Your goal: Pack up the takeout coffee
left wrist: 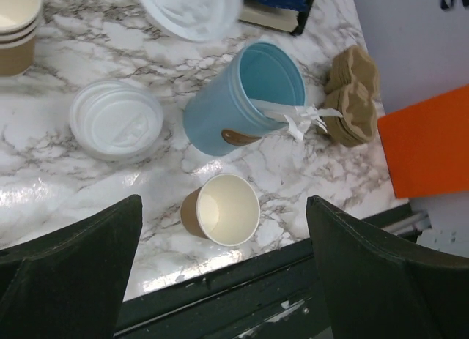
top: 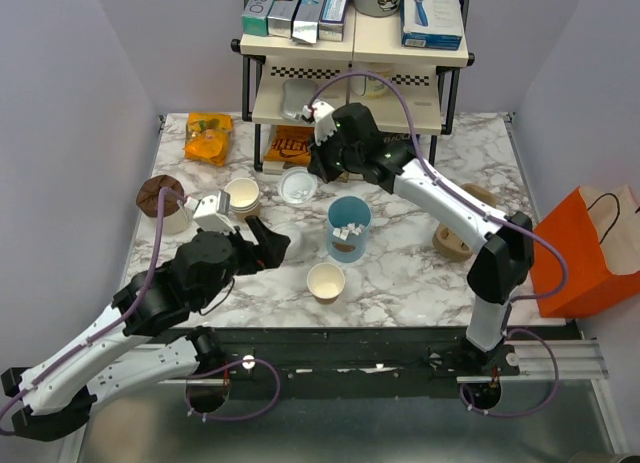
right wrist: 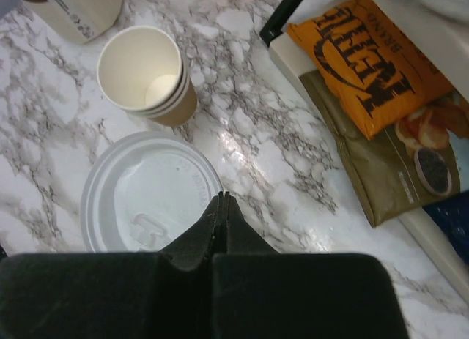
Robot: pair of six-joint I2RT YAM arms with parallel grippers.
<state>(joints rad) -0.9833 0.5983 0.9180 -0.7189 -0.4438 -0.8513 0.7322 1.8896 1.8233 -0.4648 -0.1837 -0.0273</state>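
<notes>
The left gripper (left wrist: 223, 201) is pointing at the cup (top: 326, 281), wide open and empty, likely to take the lid from the right gripper. The right gripper (right wrist: 222, 198) is shut on the edge of the lid (right wrist: 139, 196), holding it up in the air.

Plain pale walls (top: 70, 73) close the frame's left, right and top. A white marble-patterned table (top: 400, 283) fills the centre; a black-framed three-tier shelf (top: 450, 56) stands at its top edge.
</notes>
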